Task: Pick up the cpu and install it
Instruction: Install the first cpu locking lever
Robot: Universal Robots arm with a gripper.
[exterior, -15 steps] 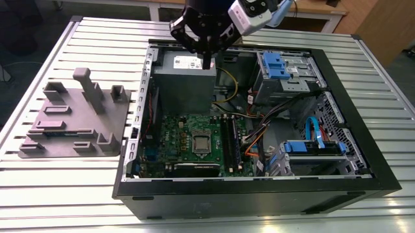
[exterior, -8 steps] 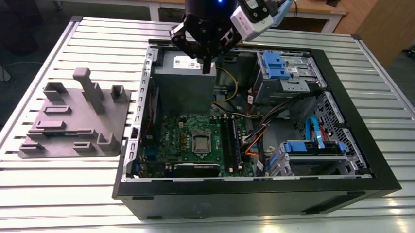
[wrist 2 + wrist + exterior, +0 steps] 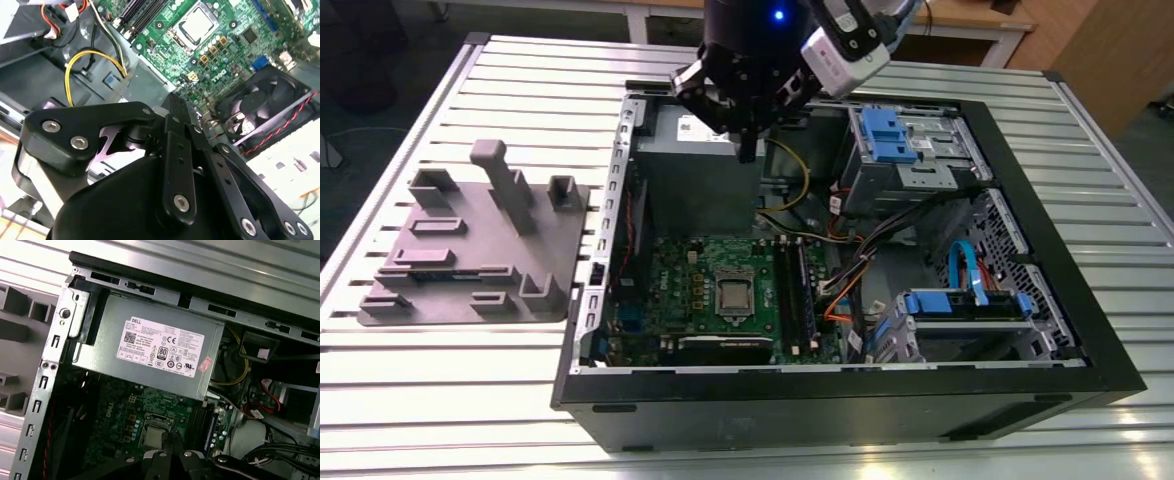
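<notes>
The cpu [image 3: 735, 296] sits flat in its socket on the motherboard [image 3: 680, 290], in the lower middle of the exterior view. The gripper [image 3: 747, 150] hangs well above it, toward the upper middle, fingers pressed together and holding nothing.

The cpu [image 3: 735, 296] [image 3: 196, 23] [image 3: 153, 435] has a smooth, silvery-grey metal top with a dull sheen, seated on the glossy green circuit board [image 3: 707, 285] [image 3: 220, 55]. At its 12 o'clock in the exterior view the power supply [image 3: 694, 160] [image 3: 150, 350] is matt grey sheet metal bearing a white paper label [image 3: 161, 346]. The gripper [image 3: 747, 152] [image 3: 176, 111] looks like matt black metal or hard plastic, its links fastened with bright steel screws. The case [image 3: 854, 400] is matt black, the table [image 3: 440, 400] ribbed, brushed aluminium, and the grey holder [image 3: 474, 250] dull plastic.
</notes>
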